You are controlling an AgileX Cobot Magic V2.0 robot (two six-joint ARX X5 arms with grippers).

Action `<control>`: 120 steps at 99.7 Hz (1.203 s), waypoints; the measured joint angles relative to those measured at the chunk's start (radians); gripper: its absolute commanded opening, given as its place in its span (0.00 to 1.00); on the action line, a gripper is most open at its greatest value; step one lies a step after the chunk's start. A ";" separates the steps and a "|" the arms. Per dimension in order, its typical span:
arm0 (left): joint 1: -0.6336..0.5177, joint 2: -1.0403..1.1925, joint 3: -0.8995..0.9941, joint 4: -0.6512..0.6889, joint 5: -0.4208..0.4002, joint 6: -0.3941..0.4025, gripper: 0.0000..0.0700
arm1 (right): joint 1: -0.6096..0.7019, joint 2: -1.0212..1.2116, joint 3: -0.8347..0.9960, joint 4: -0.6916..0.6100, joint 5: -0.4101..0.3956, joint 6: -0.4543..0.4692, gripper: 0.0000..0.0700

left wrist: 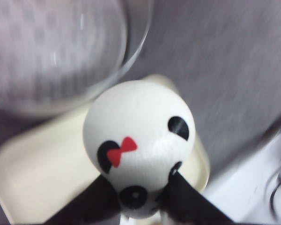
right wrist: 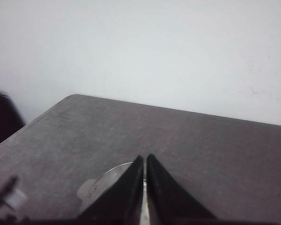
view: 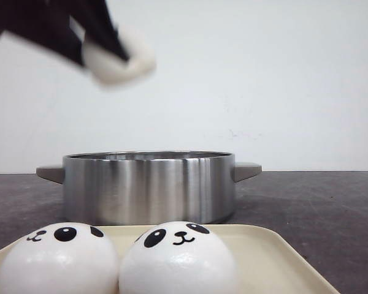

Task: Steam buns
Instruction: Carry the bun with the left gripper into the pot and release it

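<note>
My left gripper [view: 107, 46] is shut on a white panda bun [view: 119, 58] and holds it high in the air, above and left of the steel pot [view: 148, 187]. In the left wrist view the held bun [left wrist: 138, 136] shows a red bow, black ears and an eye, pinched between my black fingers [left wrist: 187, 197]; the pot's rim [left wrist: 131, 51] and the cream tray [left wrist: 33, 168] lie below, blurred. Two more panda buns [view: 58, 260] [view: 179, 260] sit on the tray [view: 276, 257] at the front. My right gripper [right wrist: 144, 159] is shut and empty, over the dark table.
The pot has grey side handles [view: 246, 170]. In the right wrist view part of the pot's rim and a handle [right wrist: 91, 190] show beside my fingers. A white wall stands behind the dark table [view: 319, 202].
</note>
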 measured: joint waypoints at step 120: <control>0.306 0.821 0.475 -0.002 -0.024 0.176 0.49 | 0.000 0.000 0.000 -0.093 0.000 0.012 0.00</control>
